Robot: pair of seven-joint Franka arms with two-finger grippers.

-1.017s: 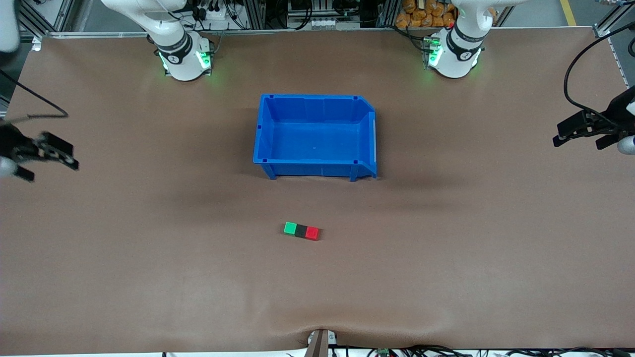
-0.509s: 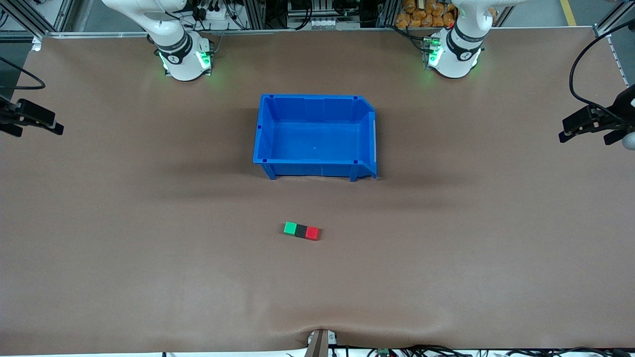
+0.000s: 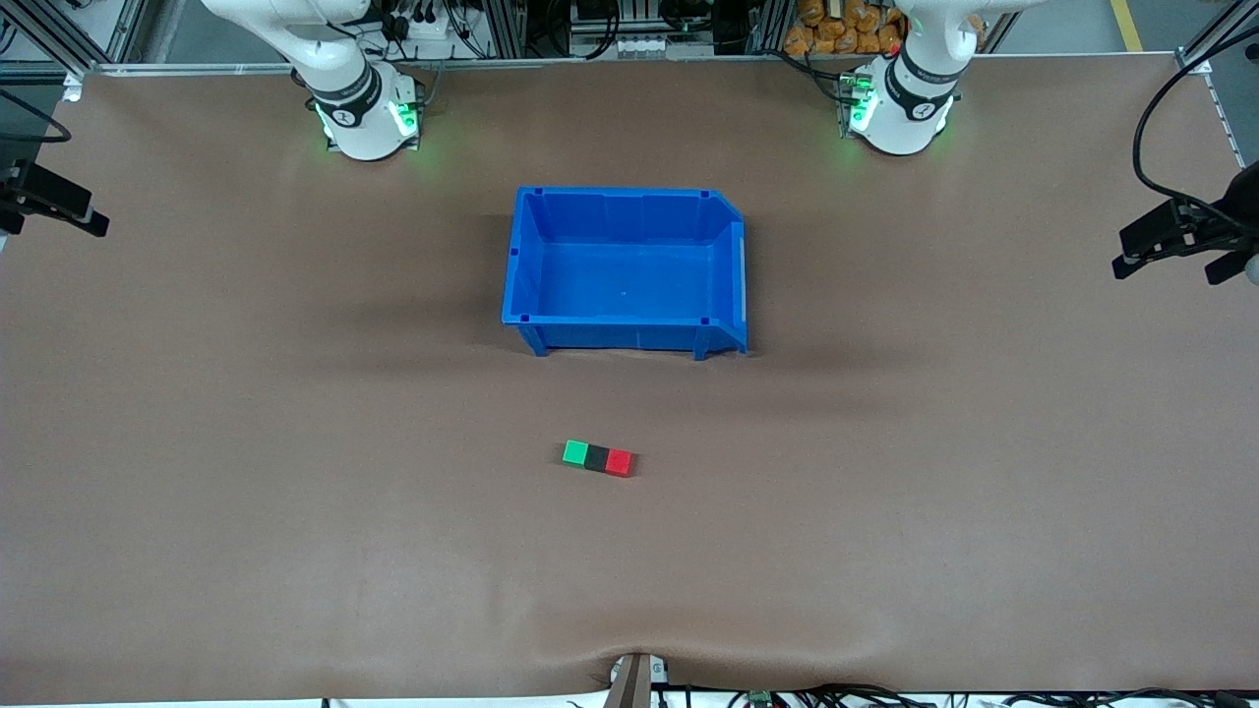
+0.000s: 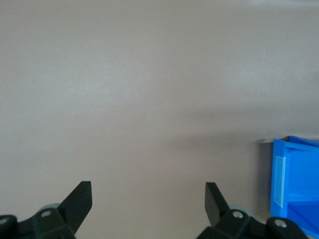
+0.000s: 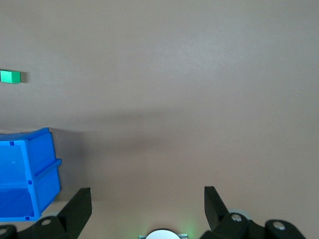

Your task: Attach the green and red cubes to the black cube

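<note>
The green cube (image 3: 575, 452), black cube (image 3: 597, 456) and red cube (image 3: 619, 461) are lying joined in a row on the surface (image 3: 295, 492), nearer the front camera than the blue bin (image 3: 723, 265), so the attaching is looking done, and both the left pincer (image 3: 1175, 246) and right pincer (image 3: 44, 202) are hanging spread apart and empty over their own ends of the surface, needing only to park.

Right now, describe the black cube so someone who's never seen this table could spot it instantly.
Start at the blue bin in the middle of the table. Nearer the front camera than the bin, a short row of three tiny cubes lies flat on the mat. The black cube is the middle one, touching the green cube toward the right arm's end and the red cube toward the left arm's end.
</note>
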